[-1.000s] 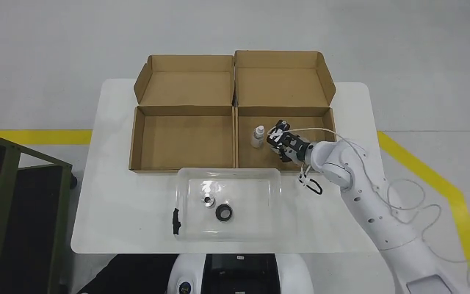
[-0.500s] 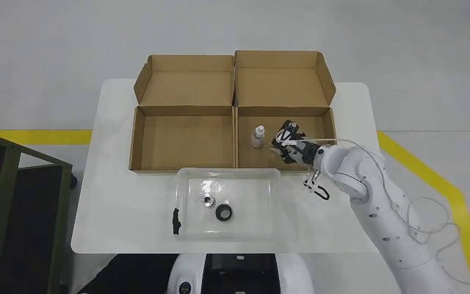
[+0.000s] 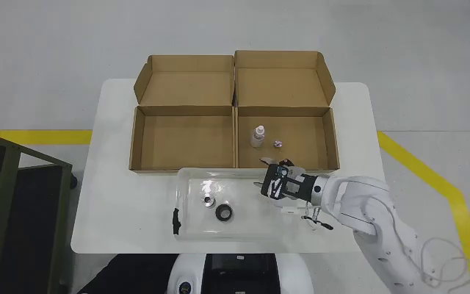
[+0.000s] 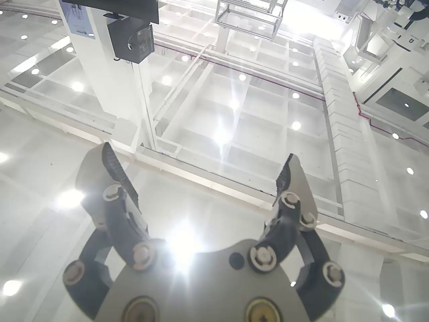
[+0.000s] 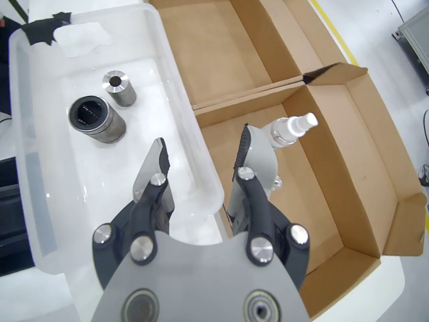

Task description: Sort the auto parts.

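Plastic bin point(image 3: 250, 214) — right claw point(image 5: 204, 137) over rim, spread

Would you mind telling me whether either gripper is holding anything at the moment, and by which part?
Nothing is held: the right gripper is open and empty, and so is the left gripper.

In the right wrist view, one finger of the right gripper point(image 5: 203, 135) covers most of a small metal part point(image 5: 277, 184) lying in the right cardboard box point(image 5: 335, 175). It also covers the base of the spray bottle point(image 5: 288, 128) beside it. From above, the small metal part point(image 3: 278, 143) is too small to tell its shape. There the gripper also hides part of the clear bin's point(image 3: 242, 220) wall nearest the bench's point(image 3: 117, 213) right edge. The left cardboard box point(image 5: 214, 41) is cut off at its far end.
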You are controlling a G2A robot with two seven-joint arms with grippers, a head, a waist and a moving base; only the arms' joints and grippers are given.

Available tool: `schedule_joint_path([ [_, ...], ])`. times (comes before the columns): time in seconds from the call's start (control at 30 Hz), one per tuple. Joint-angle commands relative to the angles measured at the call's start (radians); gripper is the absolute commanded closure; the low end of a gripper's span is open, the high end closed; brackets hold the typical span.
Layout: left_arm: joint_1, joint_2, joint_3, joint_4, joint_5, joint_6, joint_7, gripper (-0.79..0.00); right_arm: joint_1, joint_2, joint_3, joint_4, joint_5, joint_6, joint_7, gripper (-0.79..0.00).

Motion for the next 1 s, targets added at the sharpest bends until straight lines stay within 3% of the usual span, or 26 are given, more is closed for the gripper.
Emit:
schedule_joint_path([
  [0.0,0.0,0.0,0.0,0.0,0.0,0.0,0.0,-0.785,-0.008,0.0,-0.018,-0.004,-0.019,-0.008,-0.012,-0.391],
  [0.33,0.0,0.0,0.0,0.0,0.0,0.0,0.0,-0.785,-0.016,-0.004,-0.123,0.021,-0.073,-0.046,-0.042,-0.425],
  [0.5,0.0,0.0,0.0,0.0,0.0,0.0,0.0,-0.785,0.005,-0.01,-0.176,0.074,-0.089,-0.047,-0.039,-0.529],
  [0.97,0.0,0.0,0.0,0.0,0.0,0.0,0.0,-0.785,0.108,-0.043,-0.321,0.196,-0.092,-0.026,-0.033,-0.539],
])
